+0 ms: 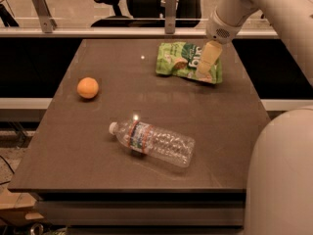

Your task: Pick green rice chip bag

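Note:
The green rice chip bag (180,60) lies flat at the far right of the brown table (98,170). It is light green with a dark green patch, white lettering and tan rice cakes. My gripper (206,65) hangs from the white arm (244,4) coming in from the upper right. It hovers over the right part of the bag and covers some of the lettering.
An orange (88,87) sits at the table's left. A clear water bottle (152,143) lies on its side in the middle front. A rail with metal posts (170,9) and office chairs stand behind the table. My white base (281,175) fills the lower right.

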`<action>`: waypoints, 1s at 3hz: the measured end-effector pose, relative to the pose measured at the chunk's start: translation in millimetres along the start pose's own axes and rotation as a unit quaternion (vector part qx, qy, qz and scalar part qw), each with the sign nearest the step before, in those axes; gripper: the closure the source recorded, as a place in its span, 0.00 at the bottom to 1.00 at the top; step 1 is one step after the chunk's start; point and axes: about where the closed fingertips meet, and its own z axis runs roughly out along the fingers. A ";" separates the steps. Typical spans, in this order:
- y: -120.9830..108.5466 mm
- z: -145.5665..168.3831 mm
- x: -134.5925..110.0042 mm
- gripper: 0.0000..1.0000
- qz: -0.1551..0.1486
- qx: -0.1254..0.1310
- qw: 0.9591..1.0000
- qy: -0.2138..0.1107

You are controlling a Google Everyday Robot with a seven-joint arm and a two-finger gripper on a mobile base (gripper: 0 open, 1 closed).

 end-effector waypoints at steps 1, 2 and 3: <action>-2.2 12.6 13.1 0.00 0.021 -0.010 1.000 -0.018; -5.0 19.9 18.8 0.00 0.030 -0.016 0.999 -0.033; -5.3 24.9 16.4 0.19 0.027 -0.022 0.999 -0.037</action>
